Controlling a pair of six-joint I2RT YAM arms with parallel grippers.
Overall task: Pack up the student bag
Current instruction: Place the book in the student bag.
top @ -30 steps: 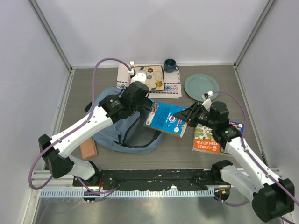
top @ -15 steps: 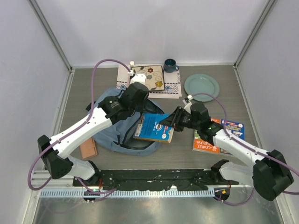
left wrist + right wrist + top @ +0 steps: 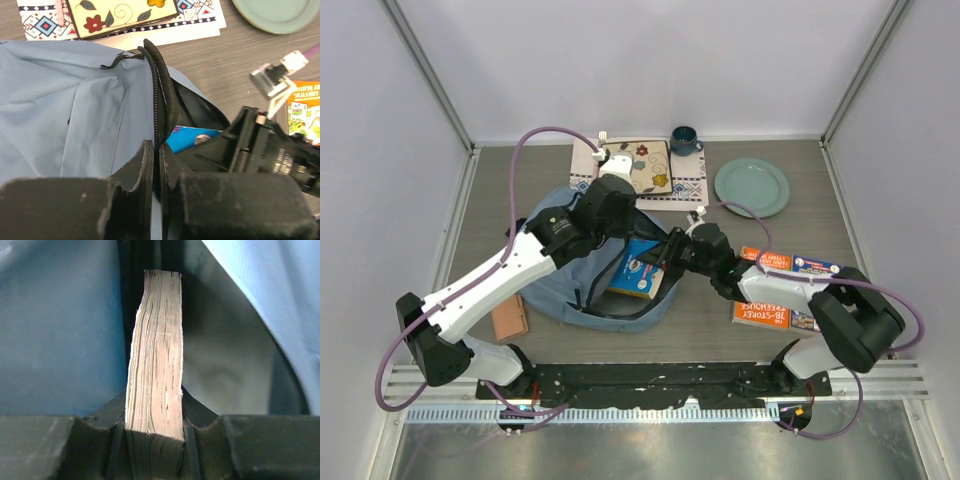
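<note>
- The student bag [image 3: 560,285] is lying flat on the table at about 9 o'clock from the table's middle in the overhead view. Its mouth is gaping toward 3 o'clock.
- The left gripper [image 3: 157,155] is reaching over the bag from 7 o'clock. Its jaws are nearly together, pinching the black zipper edge [image 3: 161,85] of the opening and holding that edge up off the fabric below.
- The right gripper [image 3: 672,258] is coming in low from 4 o'clock, with its jaws clamped on a blue book [image 3: 638,270].
- In the right wrist view the book's page edge is standing upright between the fingers, with light-blue bag fabric showing on both sides and the dark inside of the bag behind it.
- From overhead, the far end of the book is sitting inside the bag's opening, while the near end is sticking out at the gripper.
- Two more books [image 3: 775,290] are lying flat on the table at 4 o'clock, just beside the right forearm.
- A green plate [image 3: 751,186] is sitting at 1 o'clock, well apart from the bag.
- A dark blue mug [image 3: 684,139] is standing at 12 o'clock, near the back wall.
- A white patterned mat [image 3: 686,188] is lying at 11 to 12 o'clock, touching the bag's top edge, with a flower-printed flat item [image 3: 638,163] resting on it.
- A small brown flat object [image 3: 509,318] is lying at 8 o'clock, just beside the bag; I cannot tell what it is.
</note>
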